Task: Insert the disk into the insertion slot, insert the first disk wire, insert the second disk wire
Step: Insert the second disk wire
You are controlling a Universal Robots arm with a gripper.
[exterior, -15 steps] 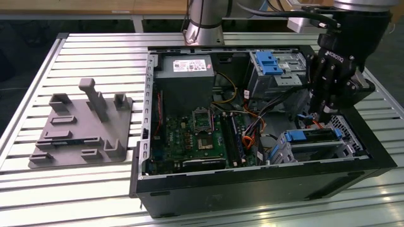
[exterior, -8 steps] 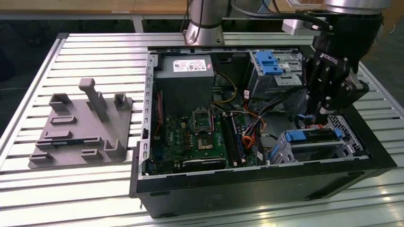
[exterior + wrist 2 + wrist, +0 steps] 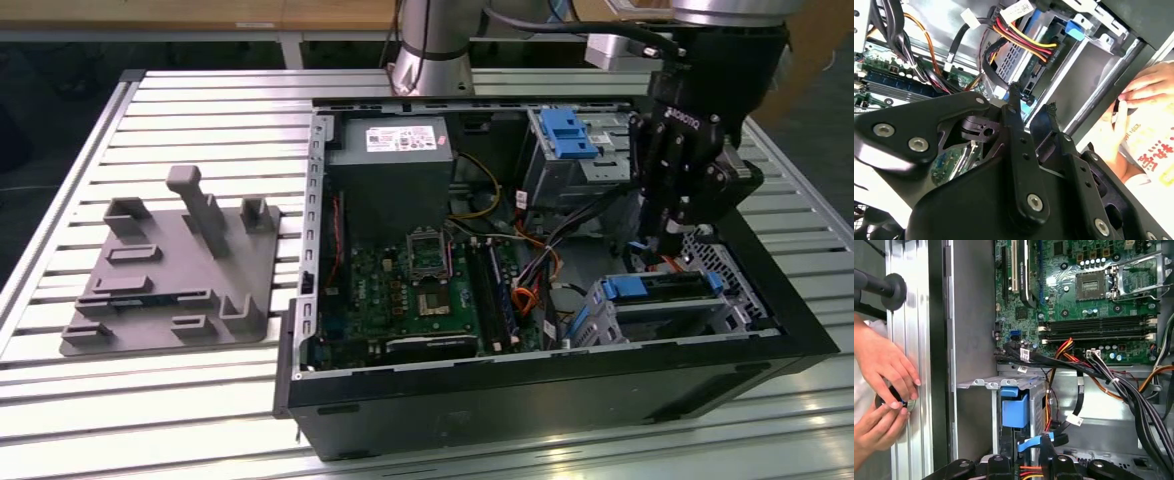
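Whether the tool (image 3: 651,245) grips anything I cannot tell; it hangs just above the disk (image 3: 663,292), which apparently sits seated in the slot (image 3: 731,268).

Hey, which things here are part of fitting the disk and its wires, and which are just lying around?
Part of the job: disk in blue frame; low silver slot; red and yellow wires; gripper.

Just around: grey plastic stand; tall cage with blue clip; power supply; person's hands.
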